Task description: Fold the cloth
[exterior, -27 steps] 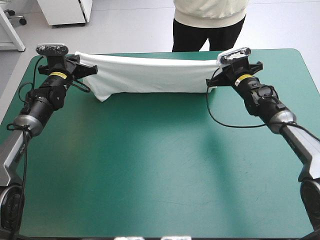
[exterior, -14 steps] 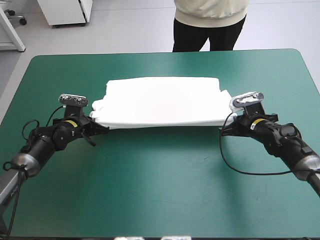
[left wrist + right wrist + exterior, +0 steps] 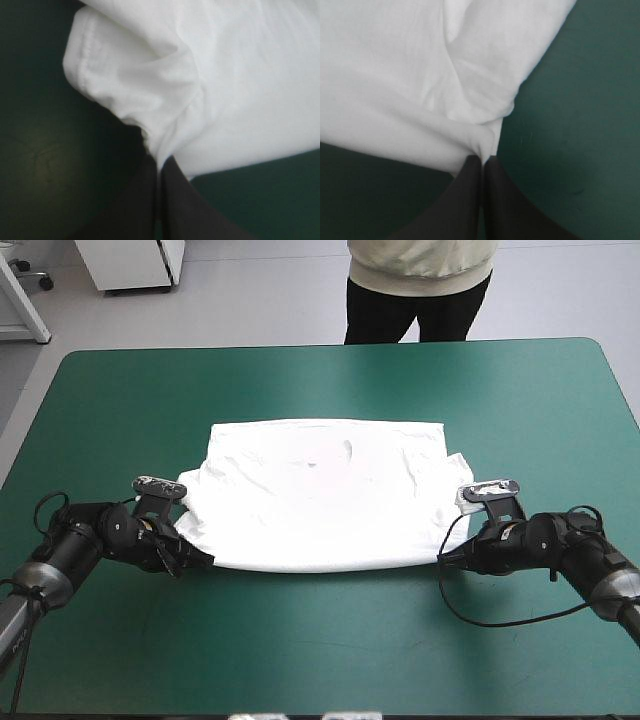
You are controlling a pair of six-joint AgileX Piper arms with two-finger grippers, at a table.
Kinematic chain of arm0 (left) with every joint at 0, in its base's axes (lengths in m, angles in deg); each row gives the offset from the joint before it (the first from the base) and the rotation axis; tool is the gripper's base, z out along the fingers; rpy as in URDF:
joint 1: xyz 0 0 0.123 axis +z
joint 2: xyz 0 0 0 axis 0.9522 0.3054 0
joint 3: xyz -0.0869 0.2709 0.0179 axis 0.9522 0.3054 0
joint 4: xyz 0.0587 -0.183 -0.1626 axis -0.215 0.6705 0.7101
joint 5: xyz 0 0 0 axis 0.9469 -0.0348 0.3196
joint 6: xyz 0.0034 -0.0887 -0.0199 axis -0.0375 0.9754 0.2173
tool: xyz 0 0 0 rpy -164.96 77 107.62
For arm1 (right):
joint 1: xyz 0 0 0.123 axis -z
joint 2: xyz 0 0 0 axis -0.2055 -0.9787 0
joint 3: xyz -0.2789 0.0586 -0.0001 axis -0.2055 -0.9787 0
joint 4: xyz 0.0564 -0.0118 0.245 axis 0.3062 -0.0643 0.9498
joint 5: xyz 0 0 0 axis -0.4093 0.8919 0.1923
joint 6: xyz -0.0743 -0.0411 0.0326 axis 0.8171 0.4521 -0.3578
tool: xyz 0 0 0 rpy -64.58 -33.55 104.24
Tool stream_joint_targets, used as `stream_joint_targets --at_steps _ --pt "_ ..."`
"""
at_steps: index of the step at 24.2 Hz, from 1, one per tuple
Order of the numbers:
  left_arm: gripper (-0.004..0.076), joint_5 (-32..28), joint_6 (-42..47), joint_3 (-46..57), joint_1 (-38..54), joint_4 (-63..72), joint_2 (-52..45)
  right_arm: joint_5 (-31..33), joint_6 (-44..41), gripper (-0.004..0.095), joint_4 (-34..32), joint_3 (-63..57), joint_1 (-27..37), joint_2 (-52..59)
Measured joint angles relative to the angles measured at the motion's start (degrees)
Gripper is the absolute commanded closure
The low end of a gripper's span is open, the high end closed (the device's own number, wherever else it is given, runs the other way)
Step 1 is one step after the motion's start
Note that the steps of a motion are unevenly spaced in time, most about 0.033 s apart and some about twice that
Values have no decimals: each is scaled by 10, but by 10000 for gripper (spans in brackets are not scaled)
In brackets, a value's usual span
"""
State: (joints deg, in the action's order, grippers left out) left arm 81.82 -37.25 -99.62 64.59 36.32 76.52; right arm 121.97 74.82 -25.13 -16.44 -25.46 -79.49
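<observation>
Jaws tight on the T-shirt (image 3: 320, 502)

Arms (image 3: 85, 538) black, jointed — silver-grey collars; pincer fingers (image 3: 140, 210) black fins

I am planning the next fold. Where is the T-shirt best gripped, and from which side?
Probably at its two near corners, each from its outer side, low over the table. The T-shirt lies flat and wide, so its near edge ends in thin, free corners that a tool can pinch. The left tool and the right tool are shut on them now.
</observation>
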Motion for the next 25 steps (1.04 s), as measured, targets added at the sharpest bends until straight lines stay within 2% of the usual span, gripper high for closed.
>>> stream_joint_targets --at_steps 2,4,6,8,11,19,25 --pt "732 4 -18 8 0 20 -1 -4 0 909 1 -10 0 0" --pt "685 4 -30 27 0 35 -1 -7 0 842 1 -11 0 0" --pt "531 -1 -34 36 0 40 0 -8 0 708 1 -12 0 0" --pt "419 -6 -36 38 0 48 1 -5 0 564 1 -13 0 0" --pt "383 -7 -36 39 0 50 1 18 0 437 1 -13 0 2" --pt "384 21 -24 -22 0 47 -52 88 -16 435 -6 33 0 105" --pt "384 32 79 -96 2 -63 -74 125 -48 435 -41 112 0 173"
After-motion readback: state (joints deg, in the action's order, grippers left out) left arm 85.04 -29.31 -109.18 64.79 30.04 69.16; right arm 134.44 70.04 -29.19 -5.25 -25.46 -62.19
